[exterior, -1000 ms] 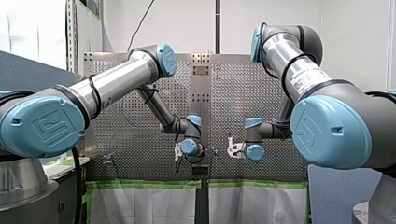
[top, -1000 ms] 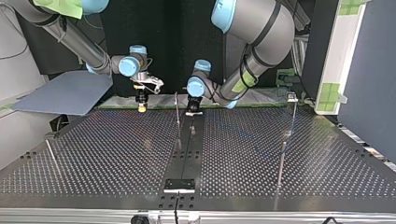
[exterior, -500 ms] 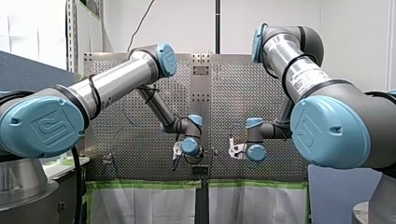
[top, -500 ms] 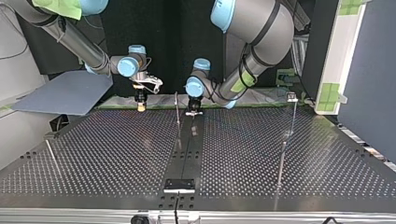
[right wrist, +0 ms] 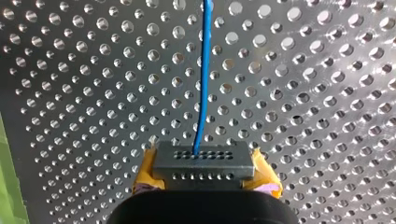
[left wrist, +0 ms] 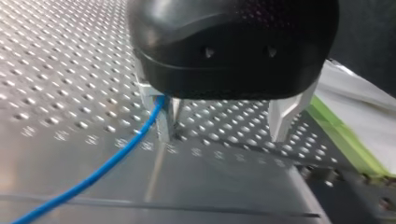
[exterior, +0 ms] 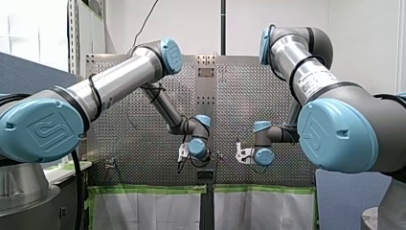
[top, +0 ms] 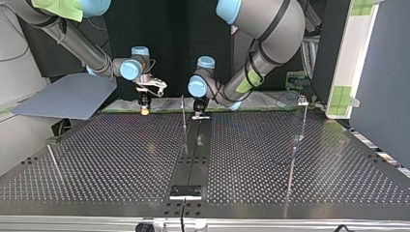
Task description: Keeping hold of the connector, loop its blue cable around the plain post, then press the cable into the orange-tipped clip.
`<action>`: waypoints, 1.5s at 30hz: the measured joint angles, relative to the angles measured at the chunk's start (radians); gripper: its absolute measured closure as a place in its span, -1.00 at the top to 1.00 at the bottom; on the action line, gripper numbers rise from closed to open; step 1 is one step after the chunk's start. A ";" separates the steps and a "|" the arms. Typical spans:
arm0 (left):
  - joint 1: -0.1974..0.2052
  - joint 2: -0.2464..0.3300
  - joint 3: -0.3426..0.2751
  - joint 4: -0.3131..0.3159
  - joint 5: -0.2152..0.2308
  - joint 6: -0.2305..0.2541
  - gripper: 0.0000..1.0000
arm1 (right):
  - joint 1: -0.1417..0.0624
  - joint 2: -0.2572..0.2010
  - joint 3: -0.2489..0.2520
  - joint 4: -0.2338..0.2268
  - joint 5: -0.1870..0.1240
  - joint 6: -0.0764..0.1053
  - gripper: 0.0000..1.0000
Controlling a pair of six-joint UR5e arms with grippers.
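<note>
In the right wrist view my right gripper [right wrist: 204, 179] is shut with yellow pads on a dark grey connector [right wrist: 203, 161] that has rows of small holes. A blue cable [right wrist: 202, 70] leaves the connector and runs straight ahead over the perforated plate. In the left wrist view my left gripper [left wrist: 224, 135] is open, and the blue cable [left wrist: 102, 170] passes against the outer side of one metal finger [left wrist: 166, 119], with nothing between the fingers. In the top view my left gripper [top: 200, 115] stands just right of a thin plain post [top: 183, 113], and my right gripper [top: 144, 108] is to the post's left. I see no orange-tipped clip.
A black strip [top: 191, 154] runs down the middle of the perforated table to a small plate [top: 185, 192]. A thin rod with a small head [top: 302, 104] stands at the top view's right, another rod [top: 52, 157] at its left. Green tape [left wrist: 343, 137] marks the table's edge.
My left gripper's fingers have stayed apart, and its wrist has shifted a little toward the plain post. My right gripper keeps its hold on the connector and has barely moved.
</note>
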 joint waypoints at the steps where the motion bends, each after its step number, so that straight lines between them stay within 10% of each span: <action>1: -0.001 0.010 -0.010 0.006 0.001 0.000 1.00 | -0.001 0.000 0.000 0.000 0.000 0.000 -1.00; 28: -0.056 0.156 -0.212 0.026 0.005 0.045 1.00 | -0.004 0.002 0.000 0.016 -0.007 0.000 -1.00; 45: -0.118 0.166 -0.237 0.014 -0.003 0.045 1.00 | -0.006 0.002 0.000 0.032 -0.008 0.000 -1.00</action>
